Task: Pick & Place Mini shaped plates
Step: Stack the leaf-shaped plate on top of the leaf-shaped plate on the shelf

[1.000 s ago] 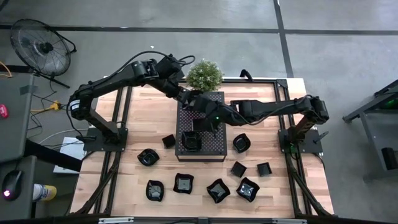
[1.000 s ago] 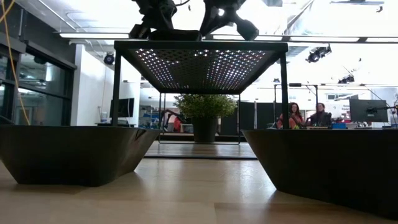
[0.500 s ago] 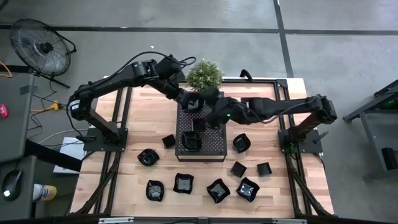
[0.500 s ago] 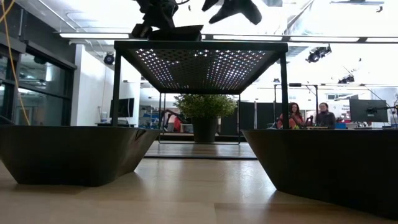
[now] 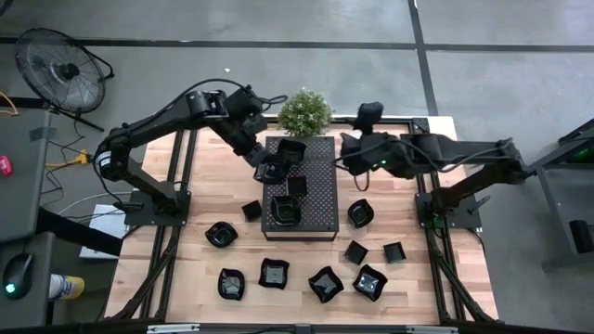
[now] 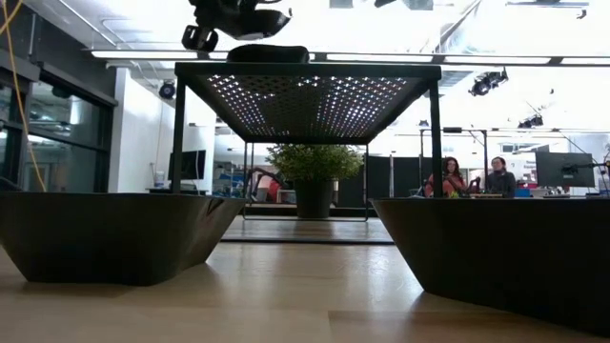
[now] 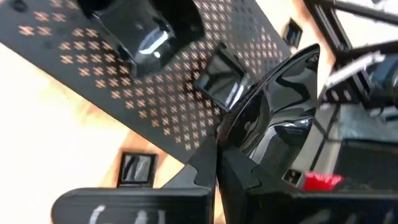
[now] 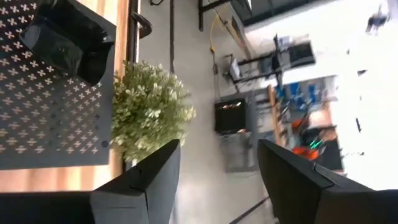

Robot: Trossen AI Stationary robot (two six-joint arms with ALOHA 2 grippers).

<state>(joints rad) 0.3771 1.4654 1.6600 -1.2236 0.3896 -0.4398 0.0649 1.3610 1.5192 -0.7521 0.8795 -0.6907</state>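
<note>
Three mini shaped plates lie on the black perforated tray (image 5: 320, 199): one at its far end (image 5: 293, 148), one in the middle (image 5: 297, 185), one at the near end (image 5: 285, 211). My left gripper (image 5: 269, 170) hangs over the tray's left edge, shut on the rim of another glossy black plate (image 7: 280, 118). My right gripper (image 5: 345, 153) stands open and empty just off the tray's far right corner; its wrist view shows the far-end plate (image 8: 65, 40) behind it. Several more plates lie on the wooden table, among them a round one (image 5: 360, 212) and a square one (image 5: 251, 210).
A potted plant (image 5: 304, 111) stands at the table's far edge behind the tray. The low view looks under the raised tray (image 6: 310, 95), between two plates (image 6: 105, 233) (image 6: 505, 252) close to the camera. People sit far back in the room (image 6: 472, 179). A fan (image 5: 60, 70) stands off the table.
My right gripper has opened and pulled back from over the tray to its far right corner. My left gripper has carried its plate toward the tray's left edge.
</note>
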